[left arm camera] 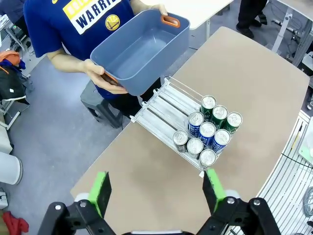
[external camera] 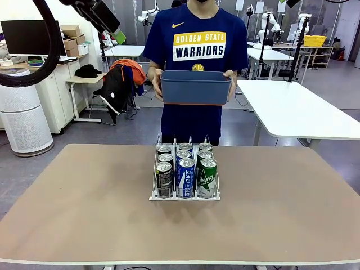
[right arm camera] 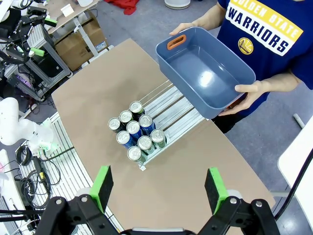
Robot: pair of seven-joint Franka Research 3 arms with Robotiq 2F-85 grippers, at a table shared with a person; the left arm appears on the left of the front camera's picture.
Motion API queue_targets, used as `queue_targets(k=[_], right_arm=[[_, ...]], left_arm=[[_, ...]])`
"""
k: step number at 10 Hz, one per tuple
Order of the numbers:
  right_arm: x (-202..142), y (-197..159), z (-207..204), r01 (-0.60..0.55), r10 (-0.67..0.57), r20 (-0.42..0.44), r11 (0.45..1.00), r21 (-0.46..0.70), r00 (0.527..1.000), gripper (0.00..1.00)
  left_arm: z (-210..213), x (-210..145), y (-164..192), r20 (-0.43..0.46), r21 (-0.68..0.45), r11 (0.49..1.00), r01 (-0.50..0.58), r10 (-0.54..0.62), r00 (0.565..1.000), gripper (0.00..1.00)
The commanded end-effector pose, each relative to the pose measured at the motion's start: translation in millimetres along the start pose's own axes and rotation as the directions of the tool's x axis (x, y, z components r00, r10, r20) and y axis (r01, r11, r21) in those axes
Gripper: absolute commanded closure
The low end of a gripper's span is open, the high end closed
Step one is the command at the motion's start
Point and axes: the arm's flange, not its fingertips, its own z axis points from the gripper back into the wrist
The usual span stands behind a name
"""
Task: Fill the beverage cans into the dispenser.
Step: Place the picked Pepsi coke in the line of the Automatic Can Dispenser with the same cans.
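Several beverage cans (external camera: 185, 170) stand in the white wire dispenser (external camera: 153, 197) at the middle of the table, black in the left lane, blue in the middle, green on the right. The dispenser (left arm camera: 161, 105) holds the cans (left arm camera: 207, 132) at its robot-side end; its far half is bare. From the right wrist view the cans (right arm camera: 137, 137) fill the same end of the dispenser (right arm camera: 178, 112). My left gripper (left arm camera: 156, 193) hangs high above the table, open and holding nothing. My right gripper (right arm camera: 159, 188) is open too, high over the table.
A person at the far side holds an empty dark blue tub (external camera: 195, 87) in both hands above the table edge; the tub (left arm camera: 139, 51) has orange handle grips. The brown table (external camera: 84, 208) is bare around the dispenser. A white table (external camera: 298, 112) stands behind on the right.
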Motion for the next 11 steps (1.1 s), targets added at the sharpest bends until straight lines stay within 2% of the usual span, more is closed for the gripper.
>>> queue_targets(k=[1, 3, 4, 7, 9, 11], right_arm=[[-0.6, 1.3, -0.2, 0.009, -0.009, -0.001, 1.0, 0.004, 1.0, 0.0], [-0.6, 1.3, -0.2, 0.009, -0.009, -0.001, 1.0, 0.004, 1.0, 0.0], [-0.6, 1.3, -0.2, 0.009, -0.009, -0.001, 1.0, 0.004, 1.0, 0.0], [-0.6, 1.3, -0.2, 0.009, -0.009, -0.001, 1.0, 0.004, 1.0, 0.0], [-0.6, 1.3, -0.2, 0.009, -0.009, -0.001, 1.0, 0.004, 1.0, 0.0], [-0.6, 1.3, -0.2, 0.009, -0.009, -0.001, 1.0, 0.004, 1.0, 0.0]], left_arm=[[-1.2, -3.0, 0.3, 0.0, -0.011, 1.0, -0.009, 0.009, 1.0, 0.0], [0.0, 0.0, 0.0, 0.0, 0.0, 1.0, 0.0, 0.0, 1.0, 0.0], [3.9, 4.9, 1.8, -0.004, -0.004, 0.998, 0.056, -0.056, 0.998, 0.0], [20.6, 20.8, 4.7, 0.049, -0.097, 0.989, 0.108, -0.104, 0.993, 0.0], [29.6, 24.2, 2.3, 0.053, -0.131, 0.982, 0.137, -0.131, 0.99, 0.0], [34.5, 26.9, -1.8, 0.043, -0.124, 0.979, 0.16, -0.156, 0.987, 0.0]])
